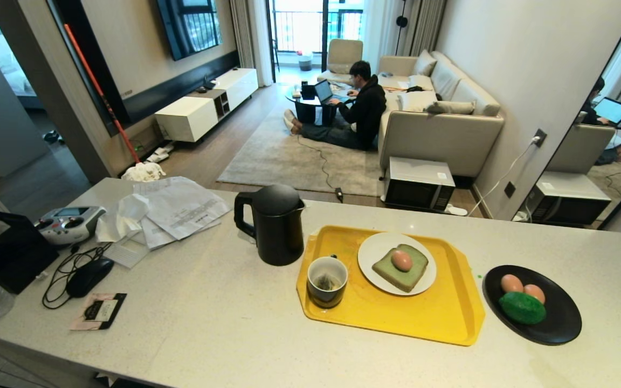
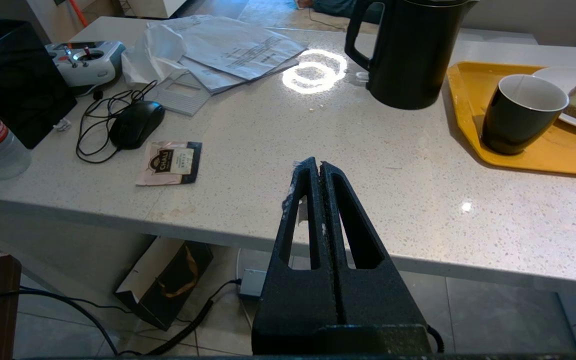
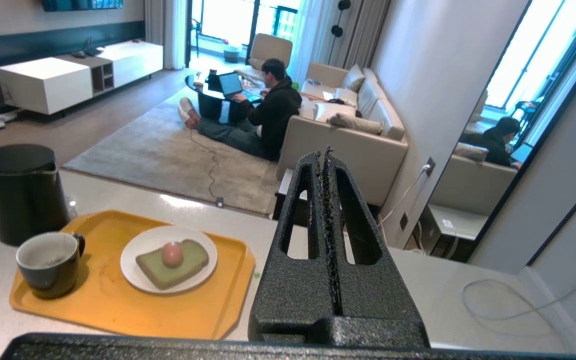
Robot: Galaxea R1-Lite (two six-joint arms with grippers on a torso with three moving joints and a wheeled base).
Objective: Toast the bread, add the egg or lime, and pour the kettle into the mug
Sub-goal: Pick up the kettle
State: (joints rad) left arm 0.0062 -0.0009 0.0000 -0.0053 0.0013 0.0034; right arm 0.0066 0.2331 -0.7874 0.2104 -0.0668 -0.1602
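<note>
Speckled countertop (image 1: pixel 224 323), yellow tray (image 1: pixel 429 318), living room behind

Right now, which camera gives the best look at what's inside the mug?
The head view: it looks down into the mug and shows a tea bag. The left wrist view shows mostly its dark outside; the right wrist view sees the white interior only at a slant.

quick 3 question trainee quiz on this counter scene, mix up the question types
1. True or false: the egg lies on the bread.
2. Where does the lime sit? A) yellow tray B) black plate C) white plate
3. What is in the mug?

Key: 1 true; 2 B, on the black plate beside two eggs; 3 a tea bag.
</note>
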